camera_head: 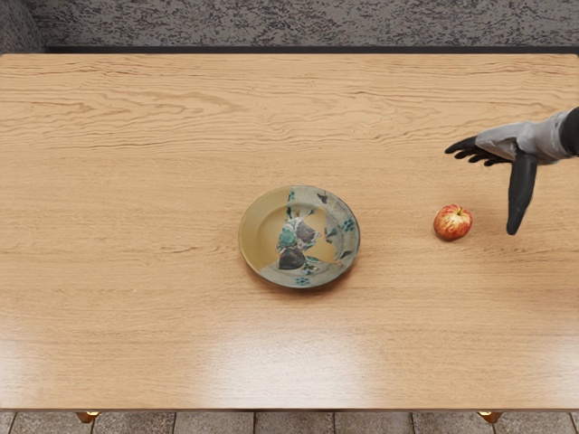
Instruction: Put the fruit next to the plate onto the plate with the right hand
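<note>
Wooden table (136, 181) fills the view, with its far edge against a grey wall. The left half is bare wood.

Plate (246, 240) sits about mid-table, a touch left of centre and roughly midway between the far and near edges. It is round with a yellowish inside, green and dark painted patterning and a grey-blue rim, and it lies flat.

Apple (452, 222) is on the table to the right of the plate, well apart from it, closer to the plate than to the right edge. It is red with yellow patches, stem up, about level with the plate's centre. It rests on the wood, not on the plate.

Right hand (507, 145) comes in from the right edge, above and just right of the apple in the picture, not touching it. Its grey palm faces roughly down. The dark fingers (466, 147) are stretched out toward the left and spread, and one digit (521, 194) hangs straight down beside the apple. The hand is fully open and grasps nothing.
</note>
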